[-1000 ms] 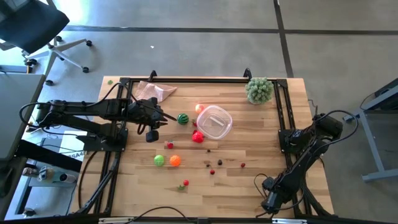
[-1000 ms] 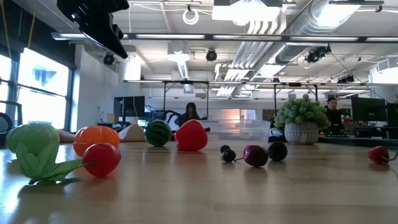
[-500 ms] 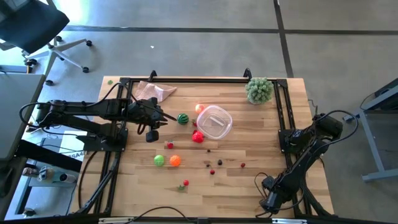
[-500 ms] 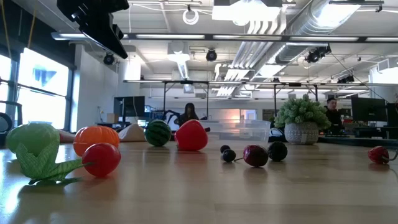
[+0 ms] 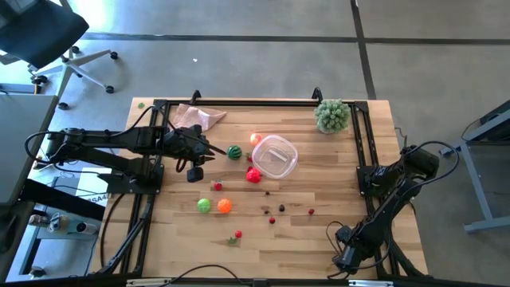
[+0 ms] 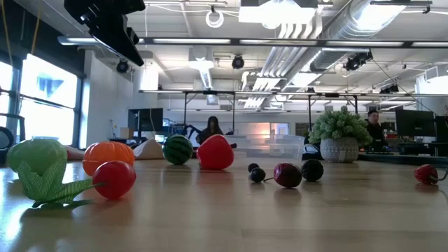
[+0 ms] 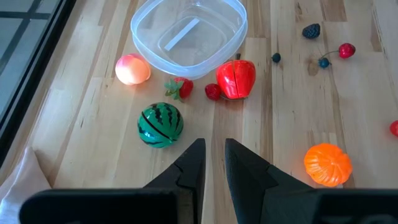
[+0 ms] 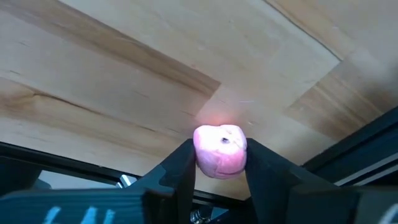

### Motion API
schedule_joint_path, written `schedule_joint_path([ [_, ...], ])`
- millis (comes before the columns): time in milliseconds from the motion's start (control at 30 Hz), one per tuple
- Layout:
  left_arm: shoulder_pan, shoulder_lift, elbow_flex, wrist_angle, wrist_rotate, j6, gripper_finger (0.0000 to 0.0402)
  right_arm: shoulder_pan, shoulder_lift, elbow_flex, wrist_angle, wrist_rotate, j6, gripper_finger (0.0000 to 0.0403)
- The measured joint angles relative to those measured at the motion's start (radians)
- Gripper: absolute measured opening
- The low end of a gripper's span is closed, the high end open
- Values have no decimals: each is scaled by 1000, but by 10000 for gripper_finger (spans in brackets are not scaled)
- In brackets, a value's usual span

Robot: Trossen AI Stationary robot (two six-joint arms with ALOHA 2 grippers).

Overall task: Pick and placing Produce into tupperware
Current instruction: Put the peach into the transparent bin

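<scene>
Only the right pincer has closed further since the earlier pictures, on a small pink ball; the left arm and the other toys sit where they were.

Nearest in the low view lie a green ball (image 6: 36,155) with a leafy bit, a small red ball (image 6: 114,178) and an orange ball (image 6: 108,157). Behind them sit the striped green ball (image 6: 177,149) and a big red piece (image 6: 215,152). Off to the side lie some tiny dark berries (image 6: 288,174).

The left pincer (image 7: 213,163) hangs over the counter, its two fingers almost together with only a thin gap, and it holds nothing. The striped green ball (image 7: 160,124) lies just past its tips. Beyond that are two little red bits, the red piece (image 7: 236,79) and a glowing peach-coloured ball (image 7: 132,69). They all lie just beside the tupperware (image 7: 146,46), which stands clear and open near the middle of the counter with no toy inside.

The right pincer (image 8: 220,163) is low at the near right corner of the counter. Its fingers press on a small pink ball (image 8: 220,150) from both sides.

Farthest off, a bushy plant (image 5: 332,115) stands near the back edge.
</scene>
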Motion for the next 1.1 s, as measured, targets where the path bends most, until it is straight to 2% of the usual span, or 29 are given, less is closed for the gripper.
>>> schedule_joint_path([
  [200, 0, 0, 0, 0, 0, 0, 51, -51, -43, 0, 0, 97, -40, 112],
  [433, 0, 0, 0, 0, 0, 0, 51, -196, -185, 0, -32, 319, -178, 112],
  [633, 0, 0, 0, 0, 0, 0, 51, -389, -374, 0, -53, 566, -432, 112],
  [800, 0, 0, 0, 0, 0, 0, 51, -597, -536, 0, -29, 718, -708, 112],
  [933, 0, 0, 0, 0, 0, 0, 51, -807, -624, 0, 68, 705, -974, 112],
  [1100, 0, 0, 0, 0, 0, 0, 51, -1070, -625, 0, 219, 522, -1228, 112],
])
